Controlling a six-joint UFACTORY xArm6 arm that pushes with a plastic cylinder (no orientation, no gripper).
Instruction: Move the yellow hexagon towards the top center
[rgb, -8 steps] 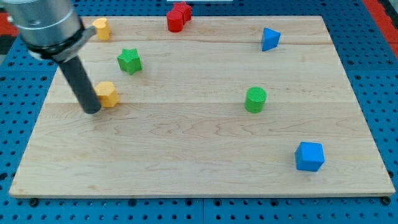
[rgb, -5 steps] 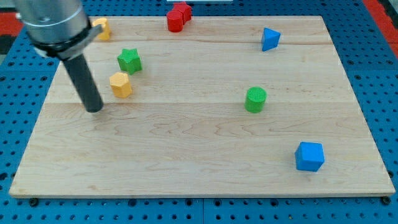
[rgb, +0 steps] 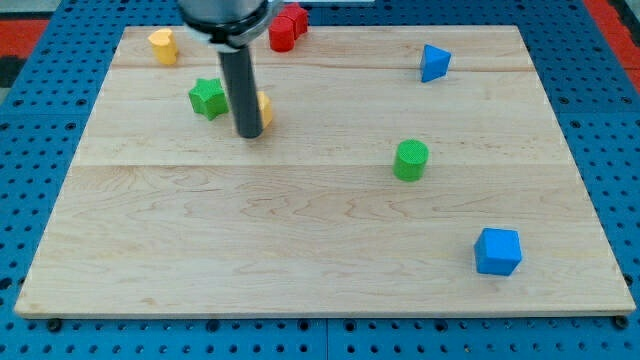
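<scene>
Yellow hexagon block (rgb: 264, 108) is sitting upper left of centre on the pale wooden counter (rgb: 320, 230), mostly hidden behind my tip (rgb: 250, 133), beside the green star block (rgb: 208, 97); no claw is showing.

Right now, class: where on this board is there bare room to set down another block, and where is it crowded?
Free: the whole bottom-left, below my tip and left of the blue cube; also between the green cylinder and blue triangular block. Crowded: top-left, around the green star, yellow hexagon and red block.
</scene>
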